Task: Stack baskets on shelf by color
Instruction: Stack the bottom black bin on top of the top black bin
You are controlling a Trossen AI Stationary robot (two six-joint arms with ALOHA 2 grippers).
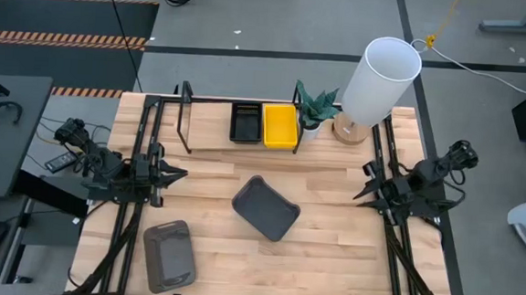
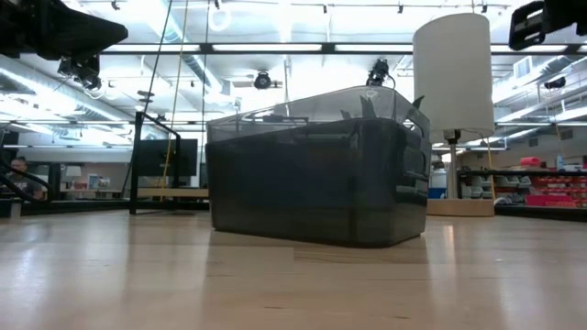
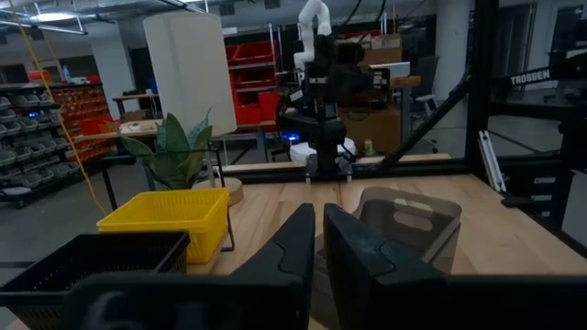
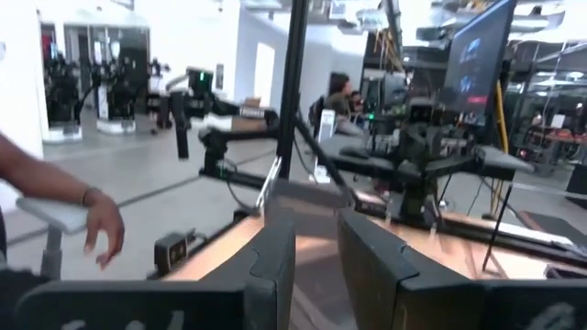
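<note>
The shelf (image 1: 210, 142) stands along the far edge. A black basket (image 1: 245, 122) and a yellow basket (image 1: 280, 126) rest side by side on its board; the left wrist view shows both, yellow (image 3: 170, 215) and black (image 3: 92, 257). A smoky-grey basket (image 1: 266, 207) stands askew on the table's middle, large in the low view (image 2: 316, 170). Another grey one (image 1: 169, 254) rests near the front left corner. My left gripper (image 1: 181, 172) hovers at the left, shut and holding nothing (image 3: 318, 213). My right gripper (image 1: 359, 192) hovers at the right, open and holding nothing (image 4: 316, 225).
A tall white lamp (image 1: 377, 81) on a round wooden base and a small green plant (image 1: 316, 105) stand at the shelf's right end. Bare tabletop lies in front of the middle grey basket. A person's hand (image 4: 101, 229) shows beyond the table's front edge.
</note>
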